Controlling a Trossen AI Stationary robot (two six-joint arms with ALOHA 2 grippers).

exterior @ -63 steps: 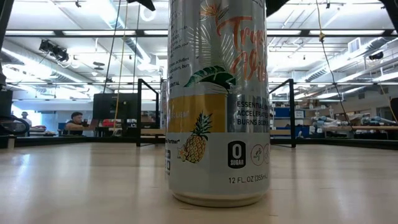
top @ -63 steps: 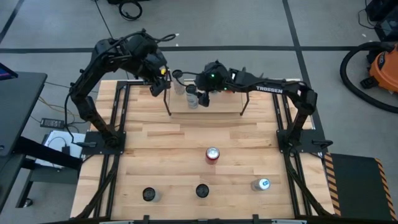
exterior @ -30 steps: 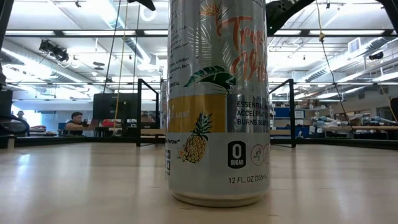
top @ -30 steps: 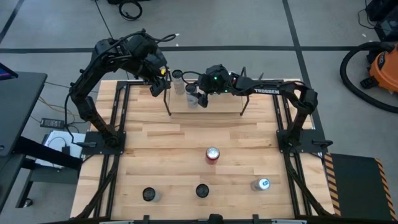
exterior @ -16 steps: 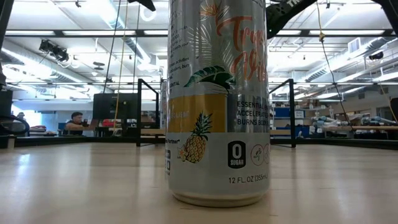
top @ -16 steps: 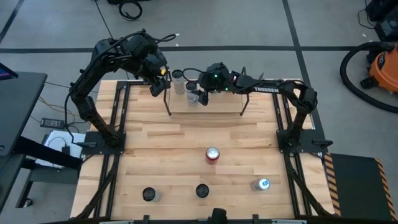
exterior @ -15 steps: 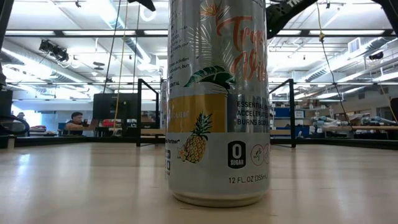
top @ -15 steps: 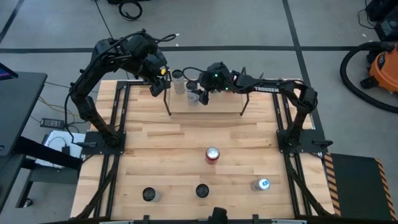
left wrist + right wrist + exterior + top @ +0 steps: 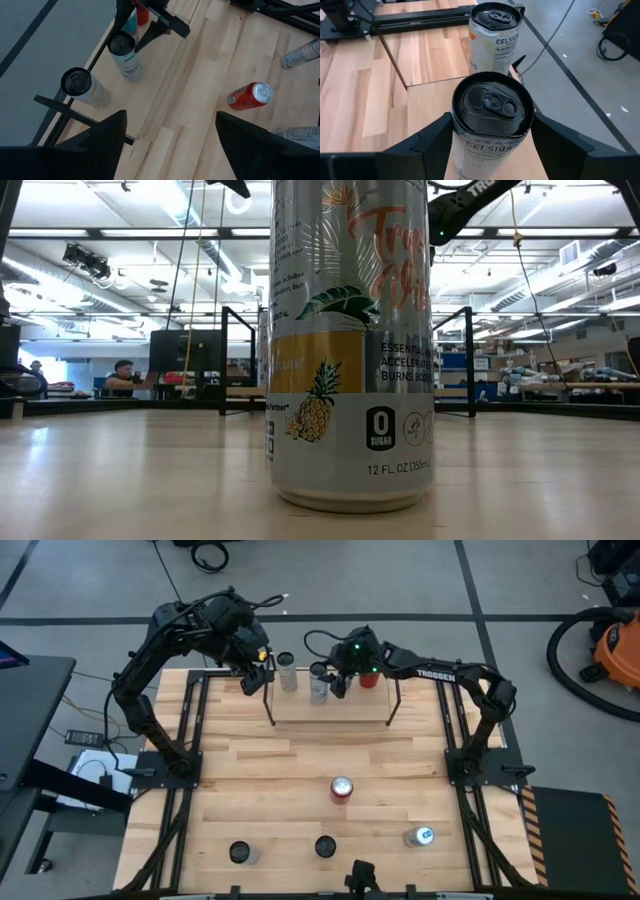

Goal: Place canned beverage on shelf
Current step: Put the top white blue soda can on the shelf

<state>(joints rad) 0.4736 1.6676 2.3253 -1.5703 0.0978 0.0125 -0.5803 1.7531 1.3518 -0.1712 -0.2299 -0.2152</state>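
Black-topped silver can (image 9: 492,112) is standing upright on the shelf (image 9: 330,705), with the right gripper (image 9: 328,684) reaching across from the right, its fingers (image 9: 427,142) flanking the can; whether they are pressing it cannot be told. A second can (image 9: 287,671) is standing beside it. The left gripper (image 9: 257,680) is hovering wide open over the shelf's left end.

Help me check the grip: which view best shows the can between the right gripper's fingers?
Right wrist view: the black-topped can fills the gap between the fingers. High view shows it small on the shelf; left wrist view, distant; low view, not at all.
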